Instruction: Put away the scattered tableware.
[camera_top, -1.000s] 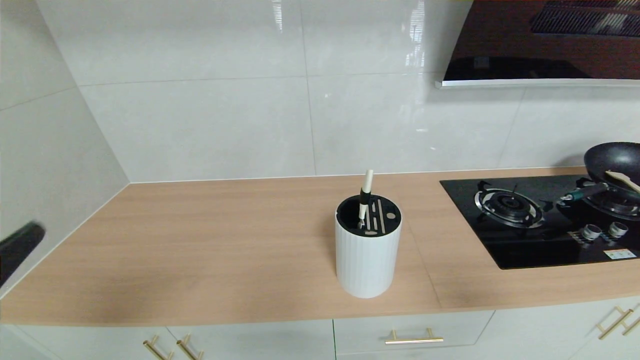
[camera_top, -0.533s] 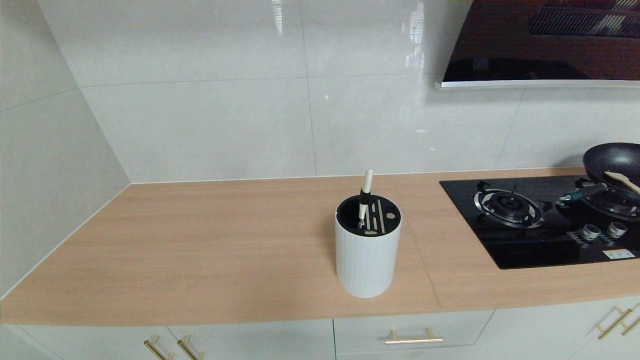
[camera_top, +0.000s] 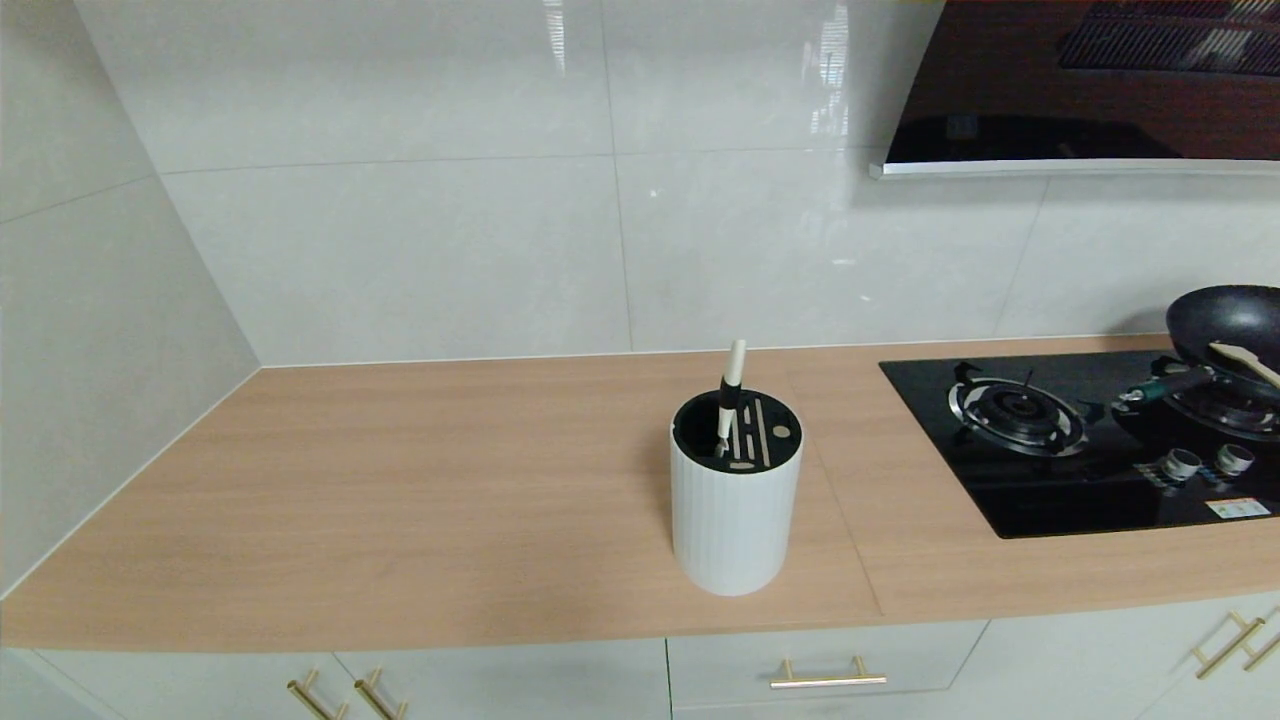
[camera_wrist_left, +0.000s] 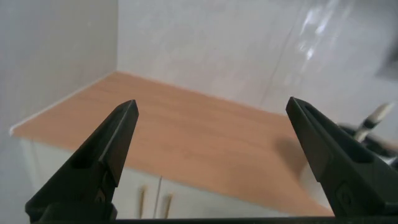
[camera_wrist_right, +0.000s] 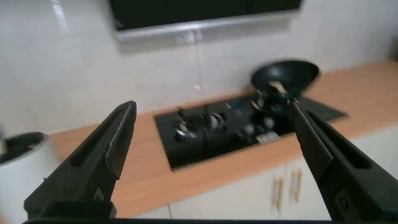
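A white ribbed utensil holder (camera_top: 736, 500) with a black slotted top stands upright on the wooden counter (camera_top: 400, 490), near its front edge. One utensil with a cream and black handle (camera_top: 731, 385) sticks up out of the holder. My left gripper (camera_wrist_left: 211, 109) is open and empty, held off the counter's left front side, with the holder's edge (camera_wrist_left: 376, 134) far off. My right gripper (camera_wrist_right: 208, 106) is open and empty, held in front of the cabinets with the stove beyond it; the holder (camera_wrist_right: 18, 168) shows at that view's edge.
A black gas hob (camera_top: 1080, 440) lies at the right of the counter, with a dark wok (camera_top: 1230, 320) holding a wooden spatula on its far burner. A range hood (camera_top: 1090, 90) hangs above. White drawers with brass handles (camera_top: 828, 678) run below.
A dark arm part at the left edge of the head view one second ago has gone out of view. The holder and utensil have not moved.
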